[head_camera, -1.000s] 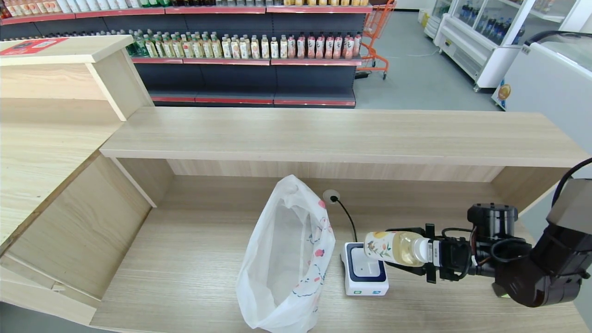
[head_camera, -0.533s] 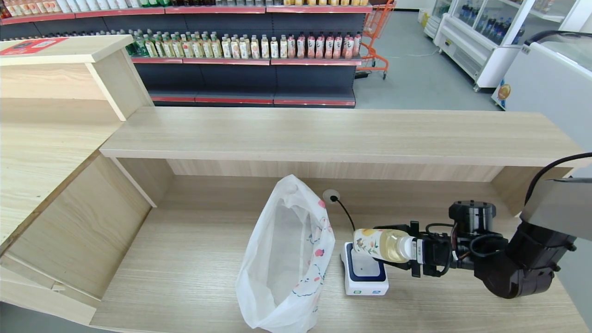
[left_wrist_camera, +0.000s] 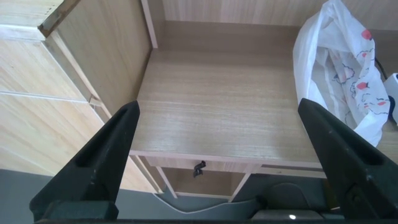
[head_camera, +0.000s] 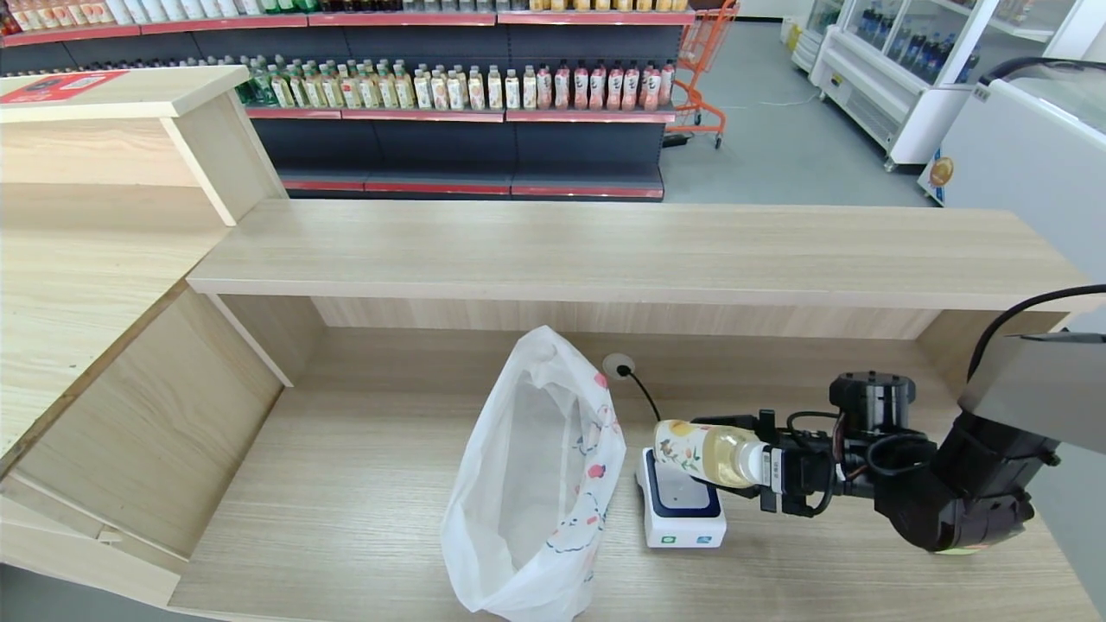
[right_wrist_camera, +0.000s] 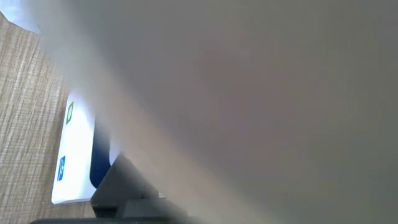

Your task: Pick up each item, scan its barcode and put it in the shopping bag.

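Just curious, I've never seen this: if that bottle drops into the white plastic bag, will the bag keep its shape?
Probably not: the shopping bag is thin, crinkled, see-through film, so likely floppy. It looks very light, and nothing holds it open, so the bottle may fold its rim or tip it over.

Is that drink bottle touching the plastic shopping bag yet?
Apart. The head view shows a small gap between the bottle, held by the right gripper, and the shopping bag.

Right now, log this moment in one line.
right tool: holding drink bottle over barcode scanner | left tool: open | shopping bag: open
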